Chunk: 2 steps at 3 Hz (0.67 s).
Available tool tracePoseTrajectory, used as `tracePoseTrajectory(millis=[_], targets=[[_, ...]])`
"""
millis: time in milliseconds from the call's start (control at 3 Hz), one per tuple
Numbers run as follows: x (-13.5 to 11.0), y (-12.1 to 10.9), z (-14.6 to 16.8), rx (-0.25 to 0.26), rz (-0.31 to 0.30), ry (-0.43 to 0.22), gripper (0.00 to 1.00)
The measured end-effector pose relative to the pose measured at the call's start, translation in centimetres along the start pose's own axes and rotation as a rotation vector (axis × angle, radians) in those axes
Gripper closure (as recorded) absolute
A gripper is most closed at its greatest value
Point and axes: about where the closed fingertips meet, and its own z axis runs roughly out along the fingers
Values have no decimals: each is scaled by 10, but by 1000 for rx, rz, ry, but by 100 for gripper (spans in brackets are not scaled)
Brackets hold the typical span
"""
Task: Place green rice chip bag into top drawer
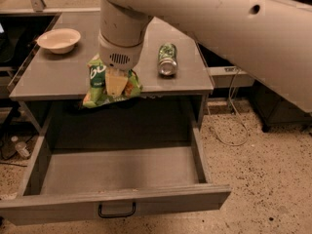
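The green rice chip bag [97,84] hangs in the air, clamped in my gripper [116,84], at the front edge of the grey table [58,77] and above the back of the drawer. The gripper's tan fingers [116,82] are shut on the bag's middle; the white wrist above covers its top. The top drawer [117,172] is pulled out wide below, grey, with nothing showing inside and a small black handle [117,211] on its front panel.
A green soda can [167,59] lies on its side on the table at right. A cream bowl [59,39] sits at the table's back left. My large white arm fills the upper right. Speckled floor and a cable lie to the right.
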Motion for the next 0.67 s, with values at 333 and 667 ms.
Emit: tracePoseTrajectory(millis=[333, 667], targets=[[0, 0, 0, 0, 0, 0, 100], [3, 13, -7, 4, 8, -1, 100]])
